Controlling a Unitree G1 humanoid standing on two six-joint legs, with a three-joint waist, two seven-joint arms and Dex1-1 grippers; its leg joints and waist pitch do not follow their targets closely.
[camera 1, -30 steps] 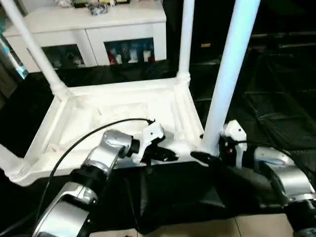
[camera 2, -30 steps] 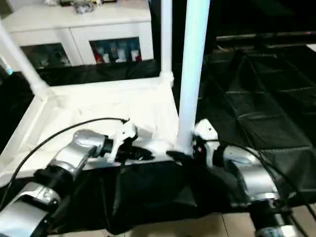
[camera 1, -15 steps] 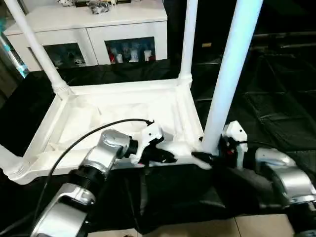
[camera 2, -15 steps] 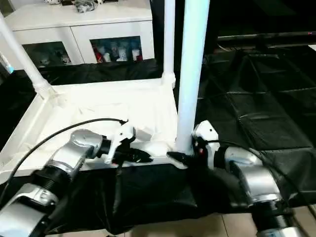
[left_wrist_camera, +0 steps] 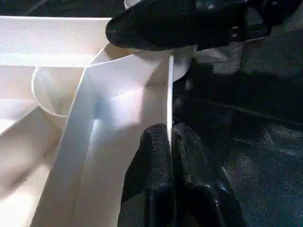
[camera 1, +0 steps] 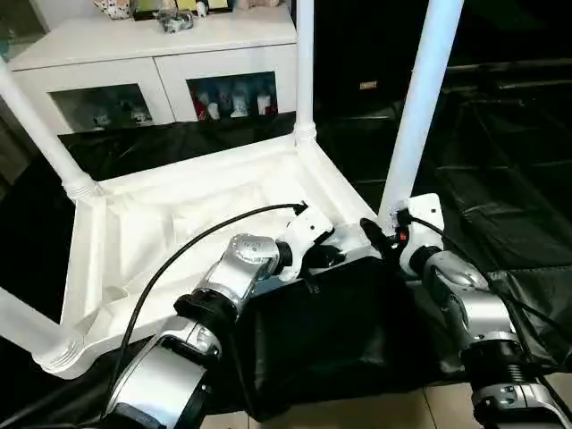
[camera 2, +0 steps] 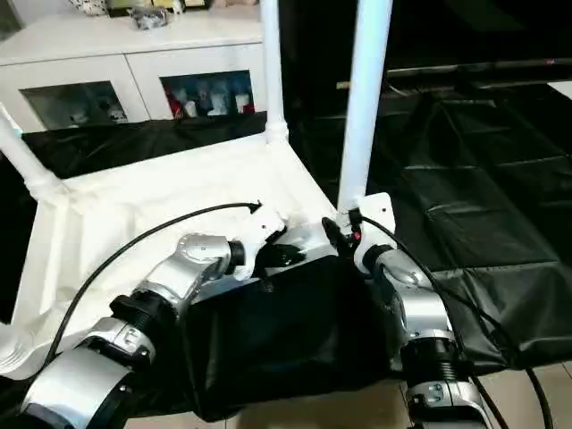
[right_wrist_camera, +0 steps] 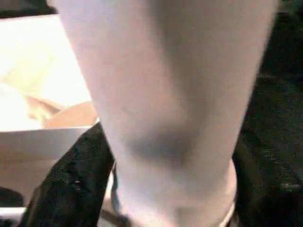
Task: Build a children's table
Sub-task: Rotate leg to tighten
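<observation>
Head camera: the kids' table (camera 1: 179, 214) lies upside down on the black cloth (camera 1: 500, 223), legs pointing up, with a white cabinet (camera 1: 161, 63) behind it. Both arms meet at its near right corner.

Left wrist camera: the left gripper (left_wrist_camera: 170, 142) is pinched tight on the table's thin rim.

Right wrist camera: the right gripper (right_wrist_camera: 161, 189) has its fingers (right_wrist_camera: 71, 179) spread around the base of the near right leg (camera 1: 420, 107), one on each side.
</observation>
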